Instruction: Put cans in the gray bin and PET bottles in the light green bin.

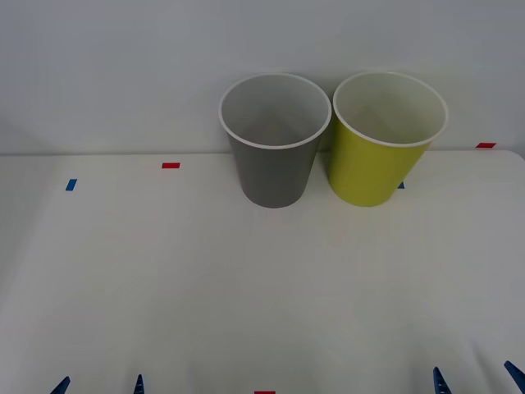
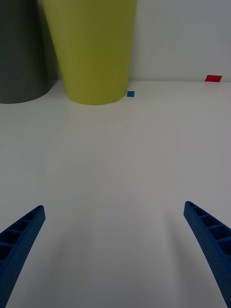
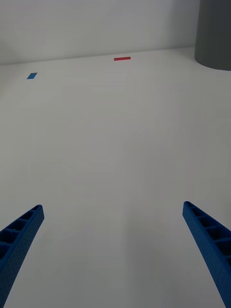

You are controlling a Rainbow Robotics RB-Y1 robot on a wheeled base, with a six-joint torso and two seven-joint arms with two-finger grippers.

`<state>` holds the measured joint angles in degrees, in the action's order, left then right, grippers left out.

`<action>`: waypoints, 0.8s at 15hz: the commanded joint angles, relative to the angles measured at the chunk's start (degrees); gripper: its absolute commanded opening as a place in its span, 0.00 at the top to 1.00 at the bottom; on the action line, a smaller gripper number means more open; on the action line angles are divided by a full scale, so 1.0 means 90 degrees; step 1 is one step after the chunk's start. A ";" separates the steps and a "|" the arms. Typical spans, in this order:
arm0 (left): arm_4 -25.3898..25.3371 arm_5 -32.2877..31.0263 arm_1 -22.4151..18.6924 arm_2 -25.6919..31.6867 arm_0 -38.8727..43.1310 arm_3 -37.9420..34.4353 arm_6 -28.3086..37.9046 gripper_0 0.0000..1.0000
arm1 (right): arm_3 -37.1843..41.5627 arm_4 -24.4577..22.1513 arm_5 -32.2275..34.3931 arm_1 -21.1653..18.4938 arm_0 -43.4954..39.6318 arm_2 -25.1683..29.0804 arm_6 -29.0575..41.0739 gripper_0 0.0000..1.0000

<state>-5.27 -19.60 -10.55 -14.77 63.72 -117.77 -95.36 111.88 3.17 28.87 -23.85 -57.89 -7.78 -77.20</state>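
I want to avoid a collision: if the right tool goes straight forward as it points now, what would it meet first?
Probably the light green bin, slightly off to one side. The right tool is open over bare table.

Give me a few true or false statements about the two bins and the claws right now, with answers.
1. The gray bin stands to the robot's left of the green bin. True.
2. A red can lies on the table. False: no can lies there.
3. Both claws, left claw and right claw, are open at the near edge. True.
4. The green bin is tipped over. False: it stands upright.
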 commanded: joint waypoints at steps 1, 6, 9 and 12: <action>0.0000 0.0000 0.0000 0.0000 0.0000 0.0000 0.0000 0.00 | 0.0000 0.0077 -0.0044 0.0003 -0.0131 -0.0014 0.0072 0.00; 0.0000 0.0000 0.0000 0.0000 0.0000 0.0000 0.0000 0.00 | 0.0000 0.0077 -0.0044 0.0032 -0.0131 -0.0014 0.0102 0.00; 0.0000 0.0000 0.0000 0.0000 0.0000 0.0000 0.0000 0.00 | 0.0000 0.0077 -0.0044 0.0032 -0.0131 -0.0014 0.0102 0.00; 0.0000 0.0000 0.0000 0.0000 0.0000 0.0000 0.0000 0.00 | 0.0000 0.0077 -0.0044 0.0032 -0.0131 -0.0014 0.0102 0.00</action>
<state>-5.27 -19.60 -10.55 -14.77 63.72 -117.77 -95.36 111.88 3.86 28.50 -23.56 -59.07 -7.91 -76.30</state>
